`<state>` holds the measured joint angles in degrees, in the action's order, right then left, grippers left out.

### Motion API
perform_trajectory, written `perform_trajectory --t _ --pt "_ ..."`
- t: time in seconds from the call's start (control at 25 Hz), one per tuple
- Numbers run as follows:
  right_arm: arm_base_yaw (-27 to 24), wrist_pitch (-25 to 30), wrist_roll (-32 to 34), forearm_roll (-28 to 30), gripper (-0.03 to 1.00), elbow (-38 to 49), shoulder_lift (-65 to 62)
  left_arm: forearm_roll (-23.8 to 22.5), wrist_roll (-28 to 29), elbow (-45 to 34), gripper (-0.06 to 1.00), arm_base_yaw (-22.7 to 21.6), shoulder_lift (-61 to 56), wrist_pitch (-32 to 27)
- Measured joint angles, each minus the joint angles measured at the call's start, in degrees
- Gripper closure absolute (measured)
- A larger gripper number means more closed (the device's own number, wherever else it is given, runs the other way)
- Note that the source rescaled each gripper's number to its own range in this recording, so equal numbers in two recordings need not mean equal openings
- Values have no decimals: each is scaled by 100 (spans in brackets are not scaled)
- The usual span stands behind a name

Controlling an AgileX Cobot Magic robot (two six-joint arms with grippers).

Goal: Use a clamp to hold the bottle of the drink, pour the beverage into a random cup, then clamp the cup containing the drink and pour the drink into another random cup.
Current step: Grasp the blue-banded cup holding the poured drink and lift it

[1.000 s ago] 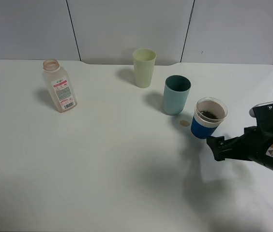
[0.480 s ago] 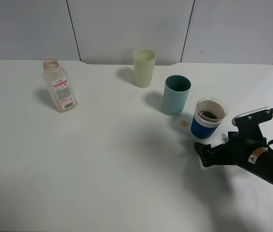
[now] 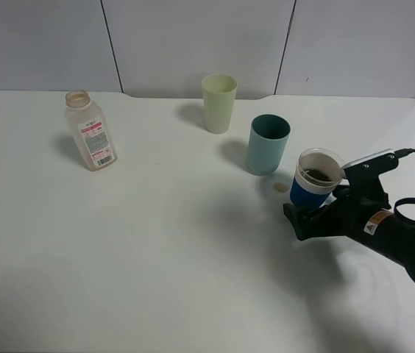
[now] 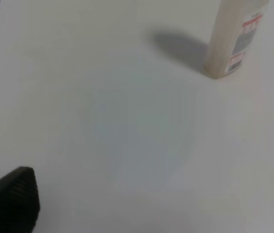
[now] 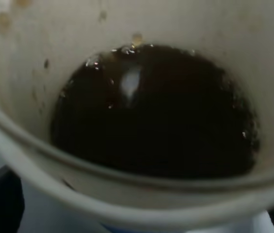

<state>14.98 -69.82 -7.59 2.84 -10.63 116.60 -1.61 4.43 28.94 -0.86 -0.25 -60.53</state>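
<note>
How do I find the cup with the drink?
Look at the white table's right side, by the black robot arm. It's the short clear cup with a blue sleeve and brown drink inside; the teal cup and pale green cup are taller.

A pale green cup (image 3: 218, 103) stands upper centre on the white surface (image 3: 156, 257); a teal cup (image 3: 268, 145) (also upright) is nearby, lower right.

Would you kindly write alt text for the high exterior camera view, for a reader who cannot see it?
On a white table, the right arm's open clamp sits low at the blue-sleeved cup, which holds dark brown drink. Beyond it stand a teal cup and a pale green cup; a capless bottle stands far to the left.
</note>
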Motion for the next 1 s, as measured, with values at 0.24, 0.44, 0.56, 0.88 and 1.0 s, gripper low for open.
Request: perform_trajectory --t 0.24,0.44,0.56,0.88,1.0 --pt "0 40 -262 45 -3 -123 0 0 0 0 -6 0 0 0" --pt "0 45 -299 126 -3 -250 0 0 0 0 -6 0 0 0" --pt "0 45 -303 221 -3 -351 0 5 0 0 -6 0 0 0" --pt "0 40 -303 460 5 -445 0 5 0 0 -6 0 0 0" --pt "0 40 -303 464 23 -445 0 5 0 0 -6 0 0 0"
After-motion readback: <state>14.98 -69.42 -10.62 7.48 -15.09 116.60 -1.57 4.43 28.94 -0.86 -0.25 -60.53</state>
